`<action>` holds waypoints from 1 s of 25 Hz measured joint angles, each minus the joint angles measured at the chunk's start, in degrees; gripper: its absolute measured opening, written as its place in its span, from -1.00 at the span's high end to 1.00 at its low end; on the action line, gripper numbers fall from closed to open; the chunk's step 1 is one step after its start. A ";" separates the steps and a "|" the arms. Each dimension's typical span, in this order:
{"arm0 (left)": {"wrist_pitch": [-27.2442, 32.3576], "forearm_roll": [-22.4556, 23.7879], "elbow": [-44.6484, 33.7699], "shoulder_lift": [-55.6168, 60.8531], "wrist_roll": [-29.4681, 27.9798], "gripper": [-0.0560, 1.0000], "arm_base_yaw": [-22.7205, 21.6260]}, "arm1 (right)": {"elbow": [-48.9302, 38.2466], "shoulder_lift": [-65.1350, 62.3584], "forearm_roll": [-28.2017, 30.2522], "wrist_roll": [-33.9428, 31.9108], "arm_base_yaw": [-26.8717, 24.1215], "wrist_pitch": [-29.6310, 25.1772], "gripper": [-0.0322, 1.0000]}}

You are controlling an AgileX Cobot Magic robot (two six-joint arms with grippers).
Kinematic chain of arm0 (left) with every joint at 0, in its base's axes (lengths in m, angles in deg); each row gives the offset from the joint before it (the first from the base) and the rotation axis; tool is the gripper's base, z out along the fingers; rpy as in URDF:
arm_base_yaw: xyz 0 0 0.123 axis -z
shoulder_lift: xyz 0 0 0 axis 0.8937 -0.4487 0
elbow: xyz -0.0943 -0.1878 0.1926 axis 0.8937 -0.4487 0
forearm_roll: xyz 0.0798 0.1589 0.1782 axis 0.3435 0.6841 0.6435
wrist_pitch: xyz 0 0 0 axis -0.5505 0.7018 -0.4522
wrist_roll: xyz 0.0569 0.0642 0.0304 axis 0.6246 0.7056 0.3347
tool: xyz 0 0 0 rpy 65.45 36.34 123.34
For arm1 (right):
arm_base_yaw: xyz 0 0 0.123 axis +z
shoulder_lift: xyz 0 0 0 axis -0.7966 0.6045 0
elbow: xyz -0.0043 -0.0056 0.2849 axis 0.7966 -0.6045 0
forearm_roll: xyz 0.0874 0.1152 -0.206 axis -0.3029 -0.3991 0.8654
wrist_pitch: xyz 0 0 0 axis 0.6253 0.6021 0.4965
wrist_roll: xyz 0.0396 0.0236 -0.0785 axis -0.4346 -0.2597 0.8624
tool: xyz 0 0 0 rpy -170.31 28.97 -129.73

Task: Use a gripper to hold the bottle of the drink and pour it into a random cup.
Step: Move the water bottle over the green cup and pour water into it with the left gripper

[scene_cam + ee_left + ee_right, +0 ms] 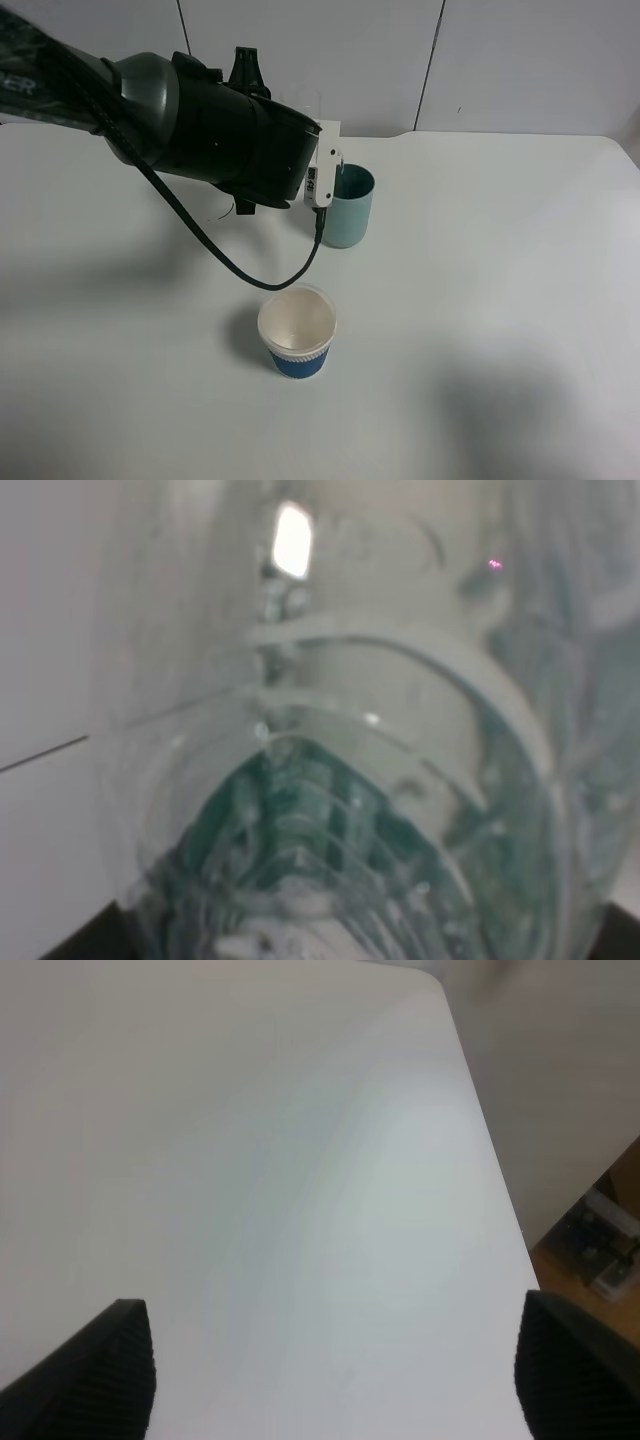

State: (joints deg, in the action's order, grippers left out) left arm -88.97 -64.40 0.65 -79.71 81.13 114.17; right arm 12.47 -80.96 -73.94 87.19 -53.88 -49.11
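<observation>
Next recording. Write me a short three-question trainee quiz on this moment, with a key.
1. True or false: the blue-and-white paper cup lies on its side.
2. What fills the left wrist view? A) a small clear plastic bottle B) a metal spoon C) a red plate
3. Fill in: the right gripper has its jaws ____ above the white table.
Key: 1 false, it stands upright; 2 A; 3 open.

High overview; left wrist against bottle (330,810)
</observation>
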 joint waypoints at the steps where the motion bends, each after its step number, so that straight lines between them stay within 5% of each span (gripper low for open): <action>1: 0.00 0.00 0.00 0.00 0.00 -0.10 0.00 | 0.00 0.00 0.00 0.00 0.00 0.00 -0.50; 25: -1.10 2.52 0.00 0.00 0.15 -0.10 0.00 | 0.00 0.00 0.00 0.00 0.00 0.00 -0.50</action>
State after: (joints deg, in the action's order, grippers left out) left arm -90.07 -61.88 0.65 -79.71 81.28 114.17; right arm 12.47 -80.96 -73.94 87.19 -53.88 -49.11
